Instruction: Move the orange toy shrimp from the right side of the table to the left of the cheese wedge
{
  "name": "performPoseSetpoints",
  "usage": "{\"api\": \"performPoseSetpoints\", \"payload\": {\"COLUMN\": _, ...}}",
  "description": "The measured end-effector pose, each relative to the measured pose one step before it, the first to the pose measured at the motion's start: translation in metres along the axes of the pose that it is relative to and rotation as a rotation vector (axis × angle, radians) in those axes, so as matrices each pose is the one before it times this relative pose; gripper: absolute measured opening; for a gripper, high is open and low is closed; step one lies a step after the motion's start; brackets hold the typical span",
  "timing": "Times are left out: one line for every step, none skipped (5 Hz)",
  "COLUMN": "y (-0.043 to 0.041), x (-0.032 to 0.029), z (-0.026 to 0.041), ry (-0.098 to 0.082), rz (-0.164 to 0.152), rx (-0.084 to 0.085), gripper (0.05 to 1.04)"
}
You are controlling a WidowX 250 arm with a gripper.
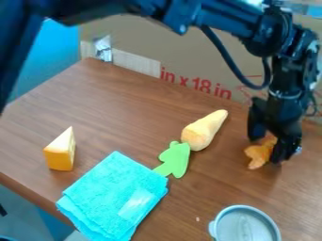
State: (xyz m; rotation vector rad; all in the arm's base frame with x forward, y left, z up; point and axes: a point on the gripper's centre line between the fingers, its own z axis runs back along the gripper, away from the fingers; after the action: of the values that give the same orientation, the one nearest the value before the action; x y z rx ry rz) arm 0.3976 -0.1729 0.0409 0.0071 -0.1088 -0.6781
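The gripper (271,148) is low over the right side of the table, pointing down, with its two fingers spread apart. An orange toy (258,153) is between and just in front of the fingers, partly hidden by them; whether they touch it is unclear. To the left lies a pale orange, carrot-shaped toy (204,130), its wide end against a flat green leaf-shaped piece (176,159). The green piece's stem meets the corner of a folded turquoise cloth (113,195). A yellow-orange wedge (60,151) stands at the left.
A round grey metal lid or pan (245,227) is at the front edge of the view, right of the cloth. Cardboard (189,61) rises behind the wooden table (125,113). The arm spans the top of the view, with a cable hanging below it.
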Motion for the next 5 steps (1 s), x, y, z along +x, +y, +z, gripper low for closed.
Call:
{"api": "performPoseSetpoints", "payload": {"y": -0.00651, "x": 0.00503, "z": -0.00414, "ry": -0.0247, "rz": -0.0005, "rx": -0.0091, "gripper": 0.955}}
{"api": "performPoseSetpoints", "payload": {"y": -0.01076, "x": 0.00465, "z": 0.00037, "ry": -0.0164, "rz": -0.0145, "rx": -0.0087, "gripper": 0.684}}
{"api": "performPoseSetpoints", "payload": {"y": -0.00747, "x": 0.00139, "z": -0.00237, "ry": -0.0067, "rz": 0.0041, "rx": -0.0022, "gripper": 0.567}}
{"api": "performPoseSetpoints", "payload": {"y": -0.00143, "x": -0.01354, "z": 0.00404, "ry": 0.0369, "rz": 0.0076, "rx": 0.0104, "gripper": 0.564}}
{"api": "performPoseSetpoints", "payload": {"y": 0.00840, "x": -0.02219, "z": 0.04691, "ry": -0.0767, "rz": 0.0499, "rx": 0.0217, "gripper": 0.564}}
